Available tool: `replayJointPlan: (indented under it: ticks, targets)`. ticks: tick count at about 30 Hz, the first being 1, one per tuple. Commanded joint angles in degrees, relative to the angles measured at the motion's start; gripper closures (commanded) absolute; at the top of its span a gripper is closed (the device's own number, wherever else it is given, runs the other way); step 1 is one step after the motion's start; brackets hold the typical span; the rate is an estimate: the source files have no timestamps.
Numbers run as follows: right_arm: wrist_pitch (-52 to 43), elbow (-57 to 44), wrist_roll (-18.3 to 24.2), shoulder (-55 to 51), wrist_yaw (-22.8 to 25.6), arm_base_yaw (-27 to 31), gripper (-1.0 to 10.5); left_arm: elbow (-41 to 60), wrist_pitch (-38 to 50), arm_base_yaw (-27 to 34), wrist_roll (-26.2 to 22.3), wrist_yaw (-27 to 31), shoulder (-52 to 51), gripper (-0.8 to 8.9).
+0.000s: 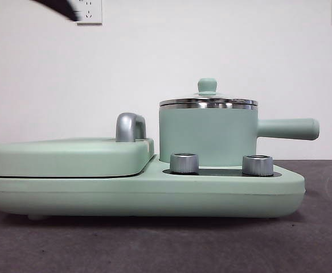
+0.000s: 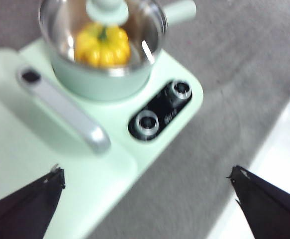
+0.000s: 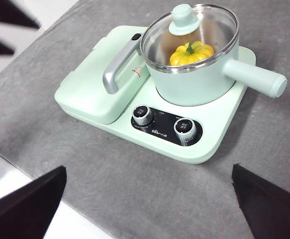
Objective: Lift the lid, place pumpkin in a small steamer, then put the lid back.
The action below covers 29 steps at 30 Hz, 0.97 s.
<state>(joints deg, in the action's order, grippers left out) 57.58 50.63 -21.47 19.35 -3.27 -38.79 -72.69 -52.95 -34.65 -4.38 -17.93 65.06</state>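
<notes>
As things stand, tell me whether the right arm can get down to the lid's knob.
Probably yes. The lid sits closed on the small steamer with its knob standing free on top. The right gripper hangs open, well above, and nothing lies between.

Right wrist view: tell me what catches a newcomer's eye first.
The yellow pumpkin glows through the glass lid, which sits closed on the small steamer. The steamer stands on a mint-green appliance base, behind two silver knobs. Both grippers hang back, jaws open.
</notes>
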Motion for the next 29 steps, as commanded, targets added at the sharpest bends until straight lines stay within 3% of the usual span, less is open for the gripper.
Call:
replayJointPlan:
  ticks: [1,7,13,14,16,17,18,19,20,21,29]
  targets:
    - [-0.6,0.5,-0.4,0.0,-0.1,-0.5,4.1,7.3,2.1,-0.3,3.9,-0.1,-7.4,2.6]
    - [-0.6,0.4,1.8,0.0,0.1,-0.5,4.1,18.9,5.4,-0.3,12.1,-0.1,-23.8,2.6]
    - [-2.3,0.4,2.0,0.0,0.2,-0.5,4.1,20.0,5.2,-0.3,14.6,0.2,-33.1,2.93]
    - [-3.0,0.4,2.0,0.0,0.3,-0.5,4.1,20.0,5.1,-0.3,14.5,0.2,-33.9,3.39]
    - [-4.9,0.4,2.0,0.0,0.3,-0.5,4.2,20.0,4.8,-0.3,14.5,0.4,-35.3,5.42]
    - [-5.5,0.4,2.0,0.0,0.3,-0.5,4.9,20.0,4.5,-0.3,14.4,0.4,-35.7,6.68]
    - [-6.0,0.4,2.0,0.0,0.3,-0.5,6.6,20.0,4.3,-0.3,14.3,0.4,-36.1,8.17]
    - [-6.2,0.4,2.1,0.0,0.3,-0.5,8.6,20.0,4.4,-0.3,14.3,0.4,-36.3,7.92]
    - [-6.1,0.4,2.3,0.0,0.3,-0.5,9.7,20.0,4.5,-0.3,14.3,0.4,-36.3,7.98]
    - [-6.1,0.4,2.4,0.0,0.3,-0.5,9.2,20.0,4.5,-0.3,14.3,0.4,-36.3,7.98]
    - [-6.2,0.4,2.4,0.0,0.4,-0.5,9.3,20.0,4.6,-0.3,14.3,0.3,-36.3,7.91]
